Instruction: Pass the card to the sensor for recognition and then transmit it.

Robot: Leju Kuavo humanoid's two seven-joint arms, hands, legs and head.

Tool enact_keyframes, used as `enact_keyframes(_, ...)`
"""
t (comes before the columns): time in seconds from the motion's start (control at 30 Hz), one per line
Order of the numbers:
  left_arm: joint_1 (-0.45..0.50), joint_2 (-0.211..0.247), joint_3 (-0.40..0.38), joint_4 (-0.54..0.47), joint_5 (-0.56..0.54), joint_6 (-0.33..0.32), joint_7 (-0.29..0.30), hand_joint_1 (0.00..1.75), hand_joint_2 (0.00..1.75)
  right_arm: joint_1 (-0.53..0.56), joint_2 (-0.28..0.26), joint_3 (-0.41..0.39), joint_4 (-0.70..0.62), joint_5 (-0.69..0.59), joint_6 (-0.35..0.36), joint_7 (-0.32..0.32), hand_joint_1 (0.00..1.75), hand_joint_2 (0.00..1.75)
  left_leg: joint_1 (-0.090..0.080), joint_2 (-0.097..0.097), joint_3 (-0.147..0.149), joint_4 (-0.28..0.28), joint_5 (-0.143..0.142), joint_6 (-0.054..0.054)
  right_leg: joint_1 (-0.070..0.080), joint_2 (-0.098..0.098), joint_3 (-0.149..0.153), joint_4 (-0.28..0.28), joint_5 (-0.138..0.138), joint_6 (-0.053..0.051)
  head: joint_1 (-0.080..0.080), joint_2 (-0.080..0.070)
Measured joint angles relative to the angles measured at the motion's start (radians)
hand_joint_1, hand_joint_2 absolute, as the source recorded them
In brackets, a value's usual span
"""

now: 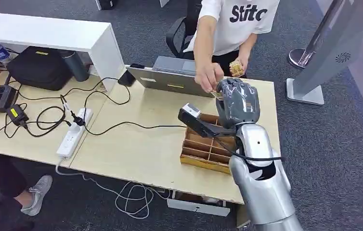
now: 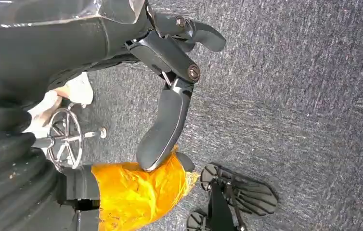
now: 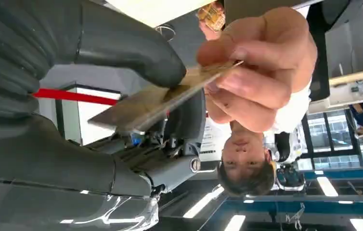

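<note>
The table [image 1: 136, 144] carries a laptop [image 1: 170, 77] and a compartmented wooden box [image 1: 208, 147], and above the box the right hand [image 1: 237, 102] meets a person's hand [image 1: 208, 76] at the handover. The step in hand looks like the transfer of the card [image 3: 165, 98] from the person to the robot, so the robot does well to keep the arm steady and to draw away only once its own grip clearly bears the card; a sudden release or a pull could drop it into the box. The right hand pinches one end of the card under its thick thumb, while the person's fingers [image 3: 261, 57] pinch the other end. The left hand [image 2: 170, 96] hangs over the carpet, fingers loosely apart, holding nothing. The card is thin, flat, stiff-looking and tan-gold, held nearly edge-on to the wrist camera.
</note>
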Motion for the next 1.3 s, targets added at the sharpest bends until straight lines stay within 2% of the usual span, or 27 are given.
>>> enact_keyframes(0.27,0.000,0.000,0.000,0.000,0.003,0.001,0.003,0.00,1.75,0.002,0.011,-0.010,-0.008,-0.002,0.001,-0.006,1.75,1.75,0.000,0.000,0.000,0.000,0.000,0.000,0.000,0.000,0.000,0.000,0.000,0.000,0.000,0.000)
enact_keyframes(0.4,0.000,0.000,0.000,0.000,0.011,0.003,0.004,0.00,1.75,0.011,0.014,-0.021,-0.026,-0.025,-0.001,-0.046,1.75,1.75,0.000,0.000,0.000,0.000,0.000,0.000,0.000,0.000,0.000,0.000,0.000,0.000,0.000,0.000)
enact_keyframes(0.53,0.001,-0.002,0.001,0.000,0.037,0.015,0.006,0.00,1.75,0.084,0.001,-0.014,-0.131,-0.079,-0.030,-0.129,1.75,1.75,0.000,-0.001,0.000,0.000,0.000,0.000,0.000,-0.001,0.000,0.000,0.000,0.000,0.000,0.000)
enact_keyframes(0.67,0.004,-0.006,0.007,0.000,0.059,0.025,0.006,0.00,1.75,0.167,-0.042,0.007,-0.264,-0.123,-0.043,-0.148,1.75,1.75,0.000,-0.001,-0.001,0.000,-0.001,0.001,0.000,-0.001,-0.001,-0.001,-0.001,0.000,0.000,0.000)
enact_keyframes(0.83,0.005,-0.010,0.018,0.000,0.084,0.037,0.006,0.00,1.75,0.244,-0.115,0.007,-0.360,-0.135,-0.035,-0.128,1.75,1.75,0.000,-0.001,-0.001,0.000,-0.001,0.001,0.000,-0.001,-0.001,-0.001,-0.001,0.000,0.000,0.000)
enact_keyframes(0.97,0.006,-0.010,0.032,0.000,0.098,0.045,0.011,0.00,1.75,0.298,-0.156,-0.037,-0.391,-0.150,-0.002,-0.107,1.75,1.75,0.000,-0.001,-0.001,0.000,-0.001,0.001,0.000,-0.001,-0.001,-0.001,-0.001,0.000,0.000,0.000)
enact_keyframes(1.03,0.006,-0.010,0.037,0.000,0.104,0.046,0.013,0.00,1.75,0.317,-0.166,-0.067,-0.398,-0.148,0.034,-0.081,1.75,1.75,0.000,-0.001,-0.001,0.000,-0.001,0.001,0.000,-0.001,-0.001,-0.001,-0.001,0.000,0.000,0.000)
enact_keyframes(1.17,0.006,-0.009,0.043,0.000,0.106,0.048,0.013,0.00,1.75,0.338,-0.172,-0.113,-0.399,-0.146,0.056,-0.068,1.75,1.75,0.000,-0.001,-0.001,0.000,-0.001,0.001,0.000,-0.001,-0.001,-0.001,-0.001,0.000,0.000,0.000)
enact_keyframes(1.3,0.005,-0.008,0.045,0.000,0.109,0.049,0.027,0.00,1.75,0.341,-0.173,-0.160,-0.393,-0.143,0.131,-0.020,1.75,1.75,0.000,-0.001,-0.001,0.000,-0.001,0.001,0.000,-0.001,-0.001,-0.001,-0.001,0.000,0.000,0.000)
